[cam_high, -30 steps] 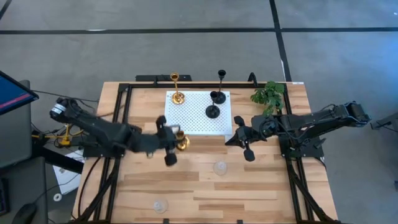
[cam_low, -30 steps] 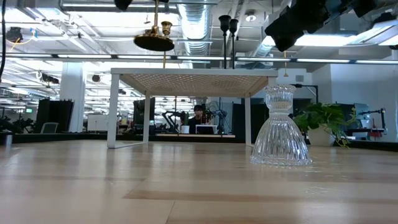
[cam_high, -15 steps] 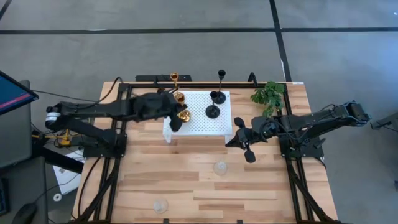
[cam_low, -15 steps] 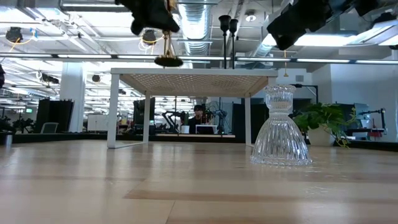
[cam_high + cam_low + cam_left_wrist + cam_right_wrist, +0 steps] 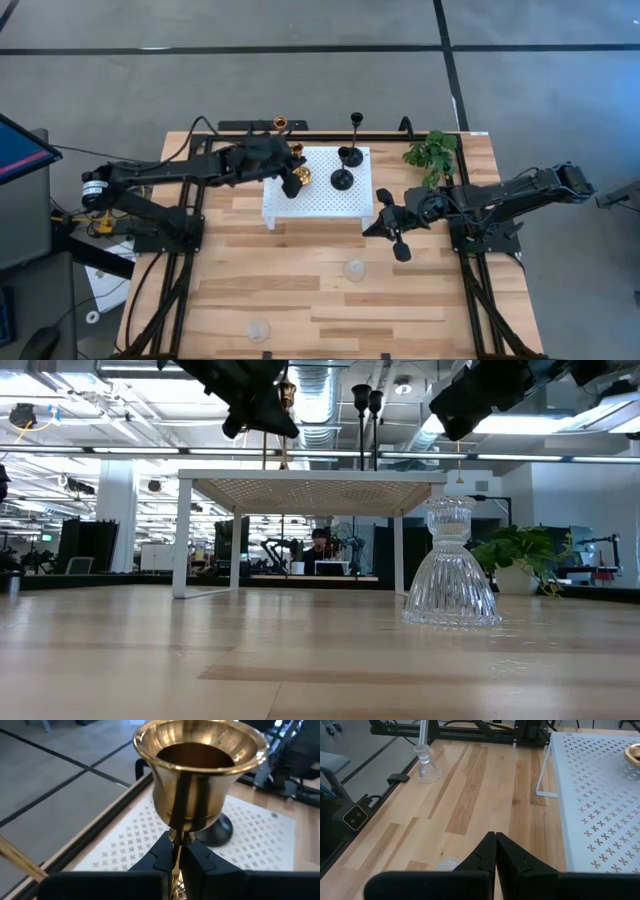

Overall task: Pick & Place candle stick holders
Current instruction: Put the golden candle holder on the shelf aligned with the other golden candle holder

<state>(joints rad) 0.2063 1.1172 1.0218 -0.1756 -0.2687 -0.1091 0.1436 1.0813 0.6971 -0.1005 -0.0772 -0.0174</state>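
While my left pincer pinches the thin stem of a gold candle holder above the white platform, the job looks about half done. Two black holders stand on the platform, and another gold holder shows at its far edge. Two glass holders wait on the table. My right pincer, pressed together and empty, hangs beside the platform.
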